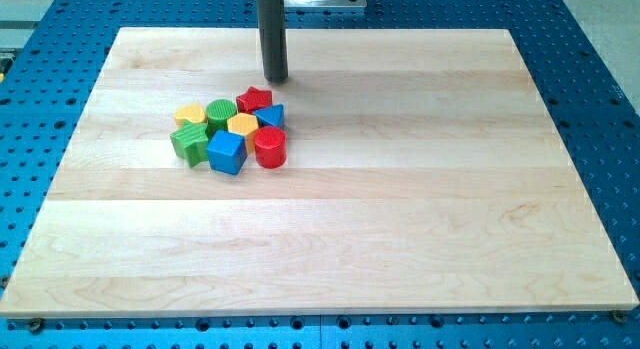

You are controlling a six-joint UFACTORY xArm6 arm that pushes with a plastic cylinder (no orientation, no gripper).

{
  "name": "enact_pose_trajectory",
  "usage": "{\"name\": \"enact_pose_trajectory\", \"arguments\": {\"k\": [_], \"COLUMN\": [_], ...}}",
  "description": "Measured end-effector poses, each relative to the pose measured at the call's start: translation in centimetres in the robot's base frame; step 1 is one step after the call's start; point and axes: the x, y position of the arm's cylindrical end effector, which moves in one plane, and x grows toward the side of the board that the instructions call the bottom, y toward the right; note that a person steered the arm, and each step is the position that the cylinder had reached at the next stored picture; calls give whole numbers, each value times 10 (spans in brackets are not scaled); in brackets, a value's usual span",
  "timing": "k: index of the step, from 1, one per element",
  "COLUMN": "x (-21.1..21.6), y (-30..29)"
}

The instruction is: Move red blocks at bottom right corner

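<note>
My tip (275,80) sits upper centre of the frame, on the wooden board (400,239). No gripper here, only a bare rod; it grasps nothing and touches no block.

Just below the tip, slightly left: red star block (254,98), at the top of the cluster. Apart from the tip by a narrow gap.

Second red piece, the red cylinder (270,147), lies at the cluster's lower right edge, free on its right and bottom sides.

Between the two reds: blue triangular block (271,115) and yellow hexagonal block (242,125). Further left: green round block (221,112), yellow block (190,115) (half-round, I think), green block (188,143), blue cube (227,151).

Target corner, lower right of the frame, is well apart from both reds.

Judgement: take the cylinder first, since it is open toward the goal. Come round to its upper-left side, though the yellow hexagon crowds that face. The star needs a push from its upper left, and the blue triangle lies in that path; nudging the star rightward first should clear it. Risk: dragging neighbours along.
</note>
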Motion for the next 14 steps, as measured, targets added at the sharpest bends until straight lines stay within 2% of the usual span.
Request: {"name": "enact_pose_trajectory", "arguments": {"k": [8, 9, 10, 13, 14], "x": [10, 29, 63, 173, 152], "y": [-2, -52, -41, 192, 179]}}
